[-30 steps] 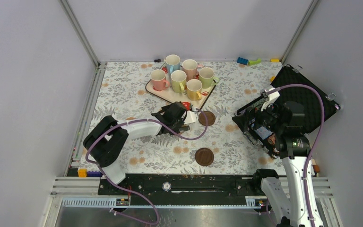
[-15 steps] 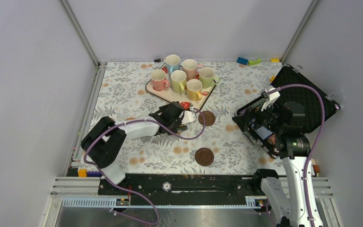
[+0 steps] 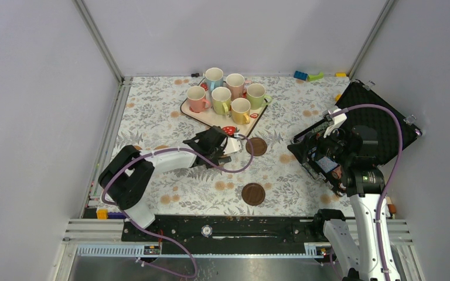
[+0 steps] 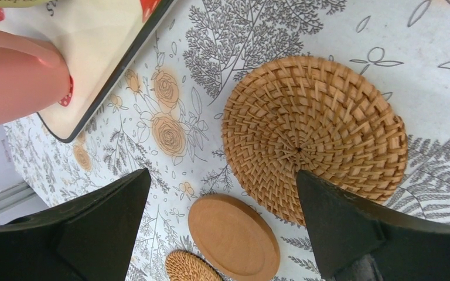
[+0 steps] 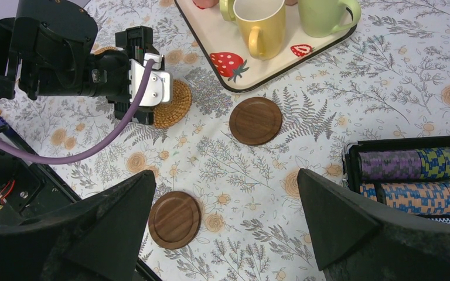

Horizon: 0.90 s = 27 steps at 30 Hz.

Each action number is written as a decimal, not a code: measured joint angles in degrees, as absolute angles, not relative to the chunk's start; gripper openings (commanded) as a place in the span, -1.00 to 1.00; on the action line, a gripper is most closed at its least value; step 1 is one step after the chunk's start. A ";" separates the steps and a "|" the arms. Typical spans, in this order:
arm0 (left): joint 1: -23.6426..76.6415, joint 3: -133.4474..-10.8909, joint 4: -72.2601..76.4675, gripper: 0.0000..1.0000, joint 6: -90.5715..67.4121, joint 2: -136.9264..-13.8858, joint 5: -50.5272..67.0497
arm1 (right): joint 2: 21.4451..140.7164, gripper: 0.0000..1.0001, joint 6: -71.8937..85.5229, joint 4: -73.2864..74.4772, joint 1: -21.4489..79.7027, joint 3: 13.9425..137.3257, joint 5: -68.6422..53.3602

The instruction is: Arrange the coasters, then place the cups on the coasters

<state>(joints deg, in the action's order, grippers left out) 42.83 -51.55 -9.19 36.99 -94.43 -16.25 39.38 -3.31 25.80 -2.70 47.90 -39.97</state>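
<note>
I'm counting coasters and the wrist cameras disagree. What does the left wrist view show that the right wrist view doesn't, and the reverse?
Only the left wrist view: a smooth tan coaster lying flat beside the large woven coaster. Only the right wrist view: two dark brown coasters, the yellow cup, the green cup and stacked poker chips. Both: that large woven coaster by the open left pincer, and the strawberry tray.

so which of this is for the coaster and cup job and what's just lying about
for the job: dark brown coasters, woven coaster, tan coaster, cups
just lying about: strawberry tray, poker chips, black case, toy bricks
</note>
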 measured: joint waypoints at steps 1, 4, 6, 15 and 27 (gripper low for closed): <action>42.83 -51.81 -9.80 0.97 36.86 -94.39 -16.03 | 39.40 0.99 -3.31 25.78 -2.70 47.90 -39.99; 43.27 -53.52 -11.97 0.97 36.40 -94.39 -15.33 | 39.42 0.99 -3.31 25.78 -2.70 47.90 -40.01; 44.29 -55.42 -12.73 0.98 36.40 -94.39 -15.16 | 39.48 0.99 -3.31 25.80 -2.70 47.90 -39.99; 51.59 -63.70 -13.15 0.97 36.47 -97.93 -14.68 | 39.55 0.99 -3.31 25.78 -2.74 47.90 -39.99; 55.22 -73.47 -12.73 0.98 33.91 -108.47 -15.68 | 39.79 0.99 -3.31 25.78 -2.94 47.90 -39.99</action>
